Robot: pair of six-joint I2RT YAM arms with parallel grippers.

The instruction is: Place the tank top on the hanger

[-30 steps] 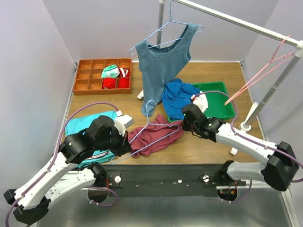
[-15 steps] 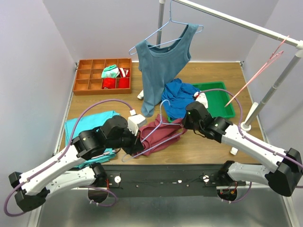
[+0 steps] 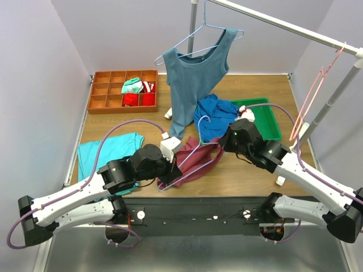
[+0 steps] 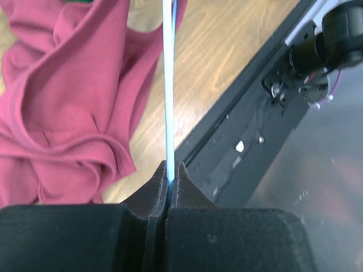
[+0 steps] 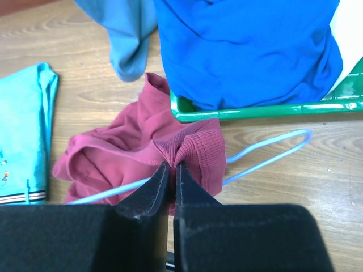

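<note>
The maroon tank top lies bunched on the wooden table near the front edge. The light-blue wire hanger is tilted across it, with one arm running through the fabric and the hook up near the blue garment. My left gripper is shut on the hanger's wire at its near left end, beside the tank top. My right gripper is shut on a ribbed strap of the tank top, holding it bunched over the hanger wire.
A green tray holds a bright blue garment right behind the tank top. A slate-blue top hangs on a twin hanger from the rail. A pink hanger hangs at right. An orange compartment box and a teal shirt are at left.
My left gripper has moved right with the hanger, sliding its arm further into the tank top. My right gripper has moved up with the strap. The pink hanger has swung to hang more upright.
</note>
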